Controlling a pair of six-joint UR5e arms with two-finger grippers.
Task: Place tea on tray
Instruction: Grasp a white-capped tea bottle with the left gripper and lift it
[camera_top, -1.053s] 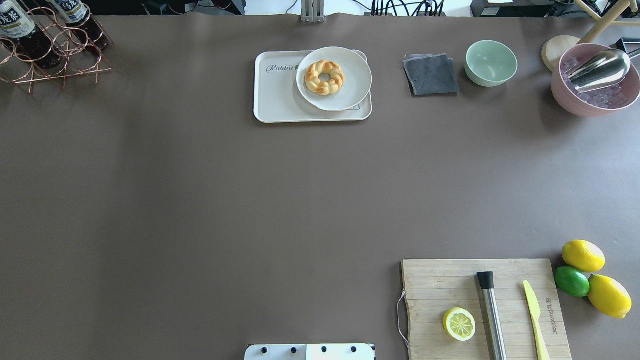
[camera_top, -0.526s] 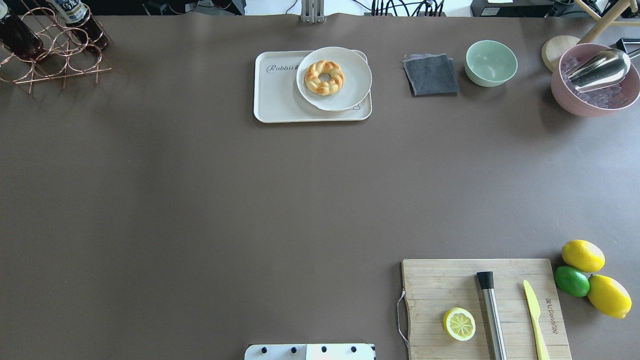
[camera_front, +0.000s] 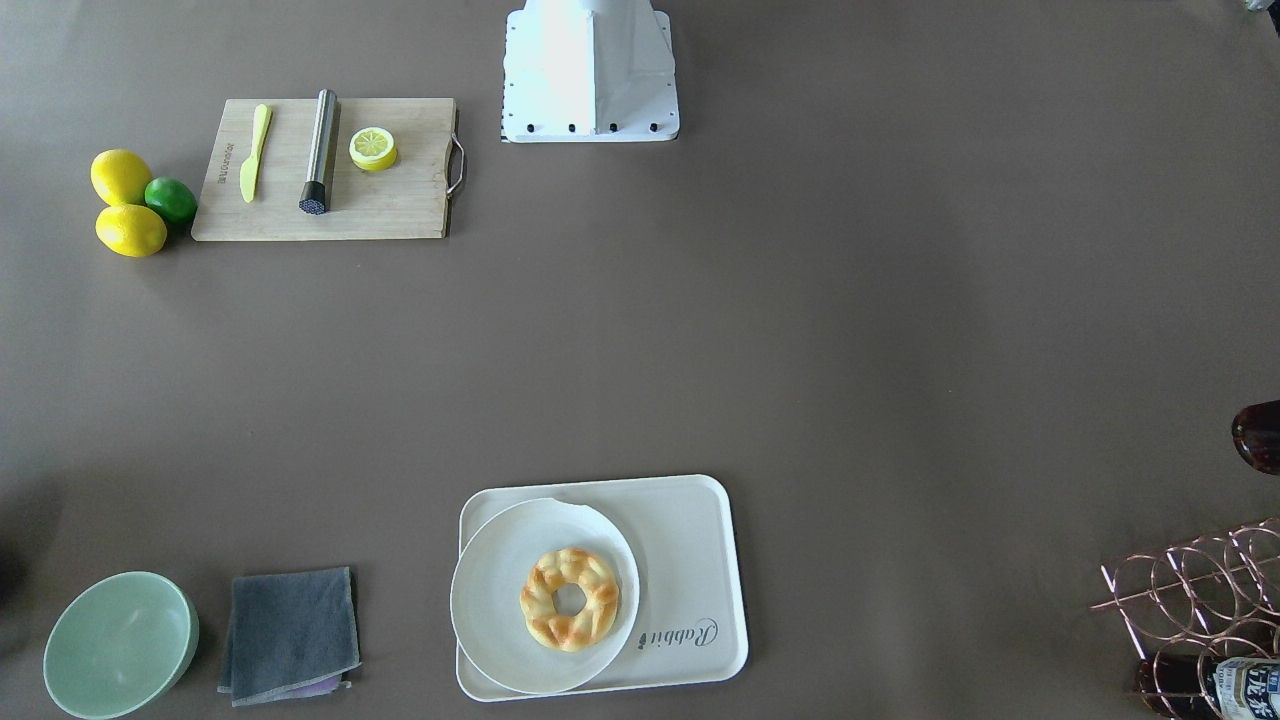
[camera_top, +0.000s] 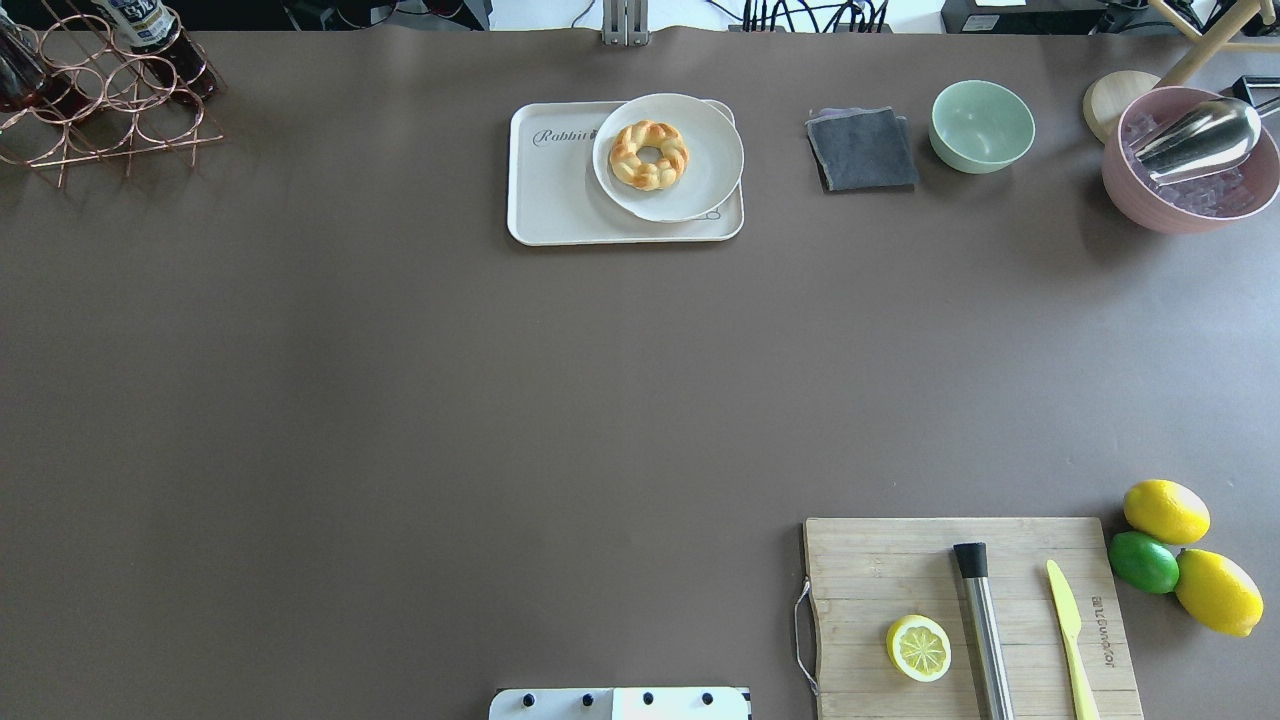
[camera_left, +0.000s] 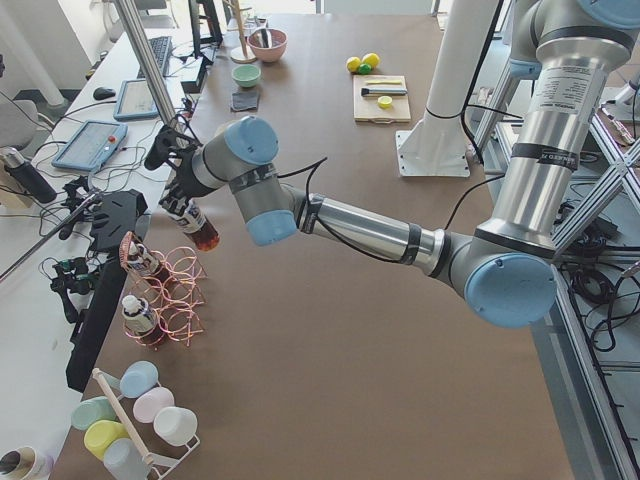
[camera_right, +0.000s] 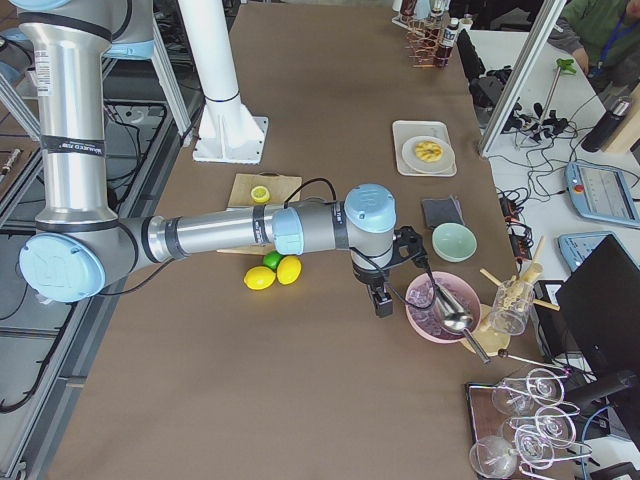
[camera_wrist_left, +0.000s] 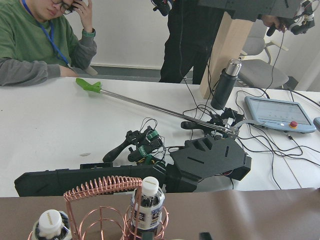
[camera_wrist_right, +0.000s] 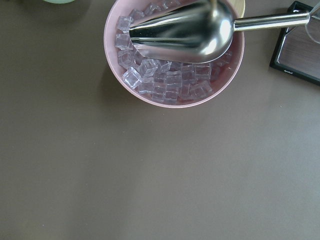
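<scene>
While the tea (camera_left: 202, 231) hangs aloft, the tray (camera_top: 560, 190) lies apart.

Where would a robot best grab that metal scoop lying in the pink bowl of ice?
By its thin handle, from above. It sticks out past the rim of the pink bowl, clear of the ice, and is slim and straight, so it could likely be pinched across. The wide rounded part of the scoop looks too broad.
</scene>
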